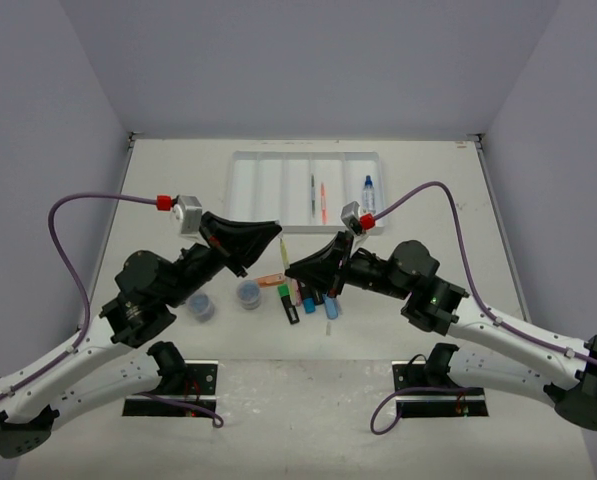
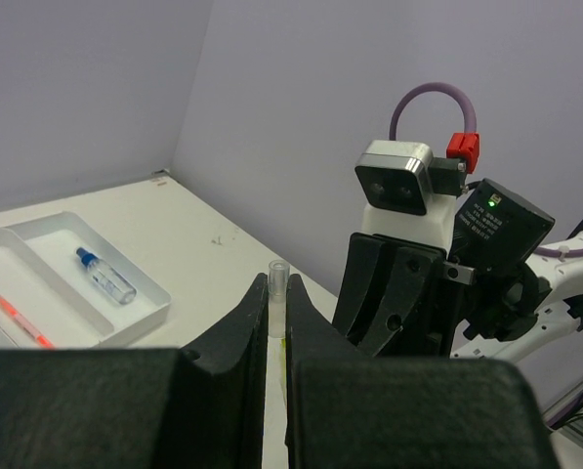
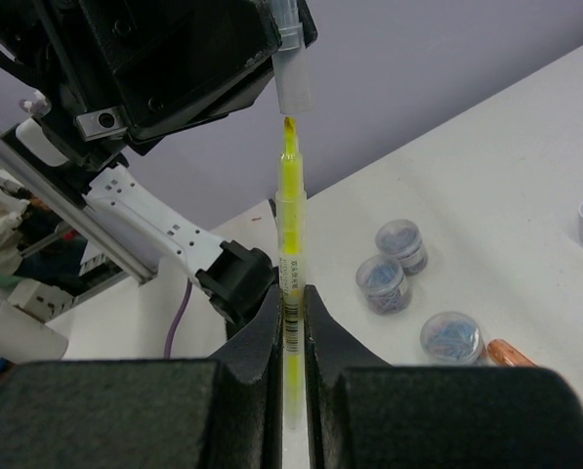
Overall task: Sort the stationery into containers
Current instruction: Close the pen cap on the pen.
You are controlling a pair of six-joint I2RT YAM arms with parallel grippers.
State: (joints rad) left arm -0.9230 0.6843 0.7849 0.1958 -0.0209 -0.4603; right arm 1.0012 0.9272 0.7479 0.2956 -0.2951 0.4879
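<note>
The right gripper [image 3: 291, 293] is pressed together on the barrel of a thin yellow highlighter pen [image 3: 289, 210], which is held upright with its bare tip uppermost. Directly above that tip, just apart from it, a clear cap [image 3: 294, 78] is pinched between the closed jaws of the left gripper [image 2: 277, 327]. Both are held in the air over the middle of the table [image 1: 178, 180]. The step in hand is judged to be the capping of this pen before it is sorted, though an uncapping cannot be ruled out from these views. For the next move, the cap would have to be kept on the pen's axis and pushed down until seated; a small sideways error would bend the tip or skew the cap. Below, three round tubs [image 3: 381, 281] and a cluster of chunky highlighters [image 1: 308, 297] are seen unsorted on the table. Farther off, the white tray [image 1: 268, 185] is seen to hold two thin pens [image 1: 323, 197] and a blue-capped bottle [image 1: 368, 192] in its right-hand compartments.
</note>
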